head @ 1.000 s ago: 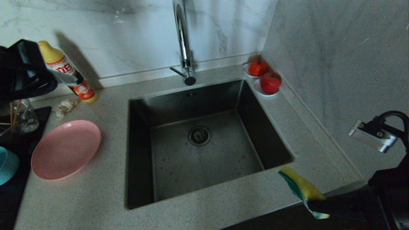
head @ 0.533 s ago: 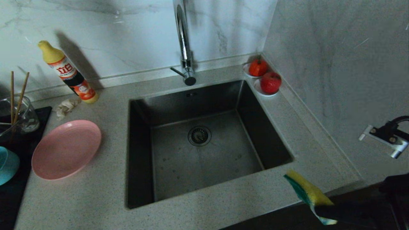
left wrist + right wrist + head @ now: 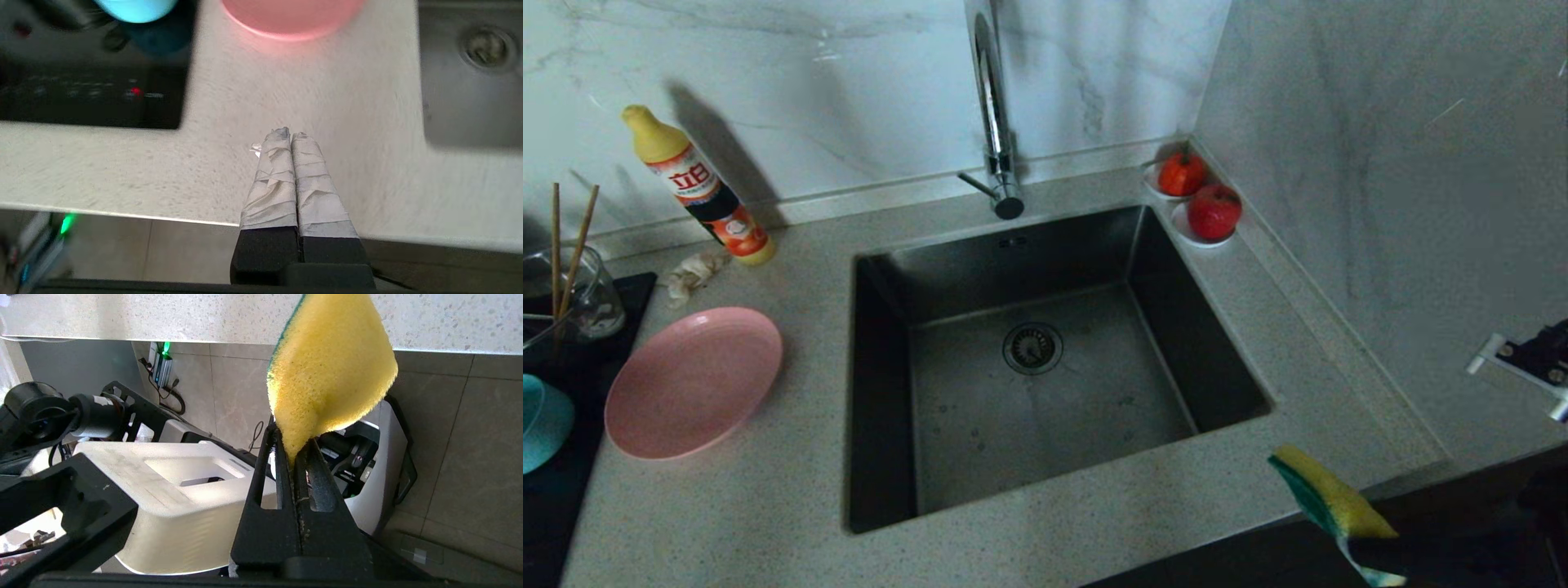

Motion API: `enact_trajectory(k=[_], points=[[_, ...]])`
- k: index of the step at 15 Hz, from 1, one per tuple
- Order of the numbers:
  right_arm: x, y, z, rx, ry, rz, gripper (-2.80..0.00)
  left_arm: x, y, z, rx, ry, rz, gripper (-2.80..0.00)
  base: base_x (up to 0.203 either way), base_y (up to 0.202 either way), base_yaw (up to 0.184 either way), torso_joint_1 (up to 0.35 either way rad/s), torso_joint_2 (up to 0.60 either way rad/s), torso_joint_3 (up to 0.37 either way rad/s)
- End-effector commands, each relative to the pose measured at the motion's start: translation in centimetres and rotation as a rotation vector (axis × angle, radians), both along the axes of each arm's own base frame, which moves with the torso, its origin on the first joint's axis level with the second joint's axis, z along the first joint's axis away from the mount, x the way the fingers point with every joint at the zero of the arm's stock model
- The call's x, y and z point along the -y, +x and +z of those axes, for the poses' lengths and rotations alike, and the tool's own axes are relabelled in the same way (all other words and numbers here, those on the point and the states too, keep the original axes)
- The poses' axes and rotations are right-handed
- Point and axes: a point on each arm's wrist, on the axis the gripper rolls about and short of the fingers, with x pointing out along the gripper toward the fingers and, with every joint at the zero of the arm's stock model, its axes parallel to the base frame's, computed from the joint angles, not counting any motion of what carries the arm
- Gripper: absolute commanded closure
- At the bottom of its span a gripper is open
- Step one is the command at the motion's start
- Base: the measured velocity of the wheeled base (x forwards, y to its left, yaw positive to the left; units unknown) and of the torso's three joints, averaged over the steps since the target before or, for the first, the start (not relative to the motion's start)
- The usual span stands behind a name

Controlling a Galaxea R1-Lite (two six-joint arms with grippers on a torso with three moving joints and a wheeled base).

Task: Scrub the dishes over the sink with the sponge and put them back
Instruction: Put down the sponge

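1. The sponge [image 3: 331, 371] is pinched by one end in the closed right gripper [image 3: 295, 457], held off the counter's front edge beside the sink [image 3: 882, 392].
2. The left gripper [image 3: 291, 136] is pressed shut and empty – poised over the counter near the pink plate [image 3: 690, 382].
3. Step judged: between dishes – none is over the basin.
4. Next move: left fingers must open to take a dish.

Head camera high above the bench [image 3: 1094, 506], angled down at the sink [image 3: 1045, 359], left wrist camera close over the bench's front edge, sharing pink plate [image 3: 292, 16] and drain [image 3: 486, 45], right wrist camera above and just off the front edge, angled down
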Motion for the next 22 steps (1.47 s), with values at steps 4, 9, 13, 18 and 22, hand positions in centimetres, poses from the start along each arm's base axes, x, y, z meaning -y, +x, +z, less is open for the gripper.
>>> enact_trajectory(k=[4,9,13,18,22], points=[[0.3,-0.3,-0.1,0.004,0.000,-0.002,0.00,0.7,-0.8,-5.9,0.068,0.139,-0.313,0.00,0.000,0.000,0.000,0.000,0.00,0.000],[0.1,-0.1,-0.3,-0.002,-0.005,0.000,0.00,0.8,-0.4,-6.7,0.061,0.131,-0.352,0.00,0.000,0.000,0.000,0.000,0.00,0.000],[0.1,-0.1,-0.3,0.000,-0.005,-0.001,0.00,0.8,-0.4,-6.7,0.063,0.126,-0.349,0.00,0.000,0.000,0.000,0.000,0.00,0.000],[-0.3,0.4,-0.6,0.006,-0.047,-0.040,0.00,0.8,-0.4,-6.7,0.063,0.126,-0.349,0.00,0.000,0.000,0.000,0.000,0.00,0.000],[-0.4,0.5,-0.9,0.025,-0.090,-0.083,0.00,0.8,-0.4,-6.7,0.065,0.126,-0.349,0.00,0.000,0.000,0.000,0.000,0.00,0.000]])
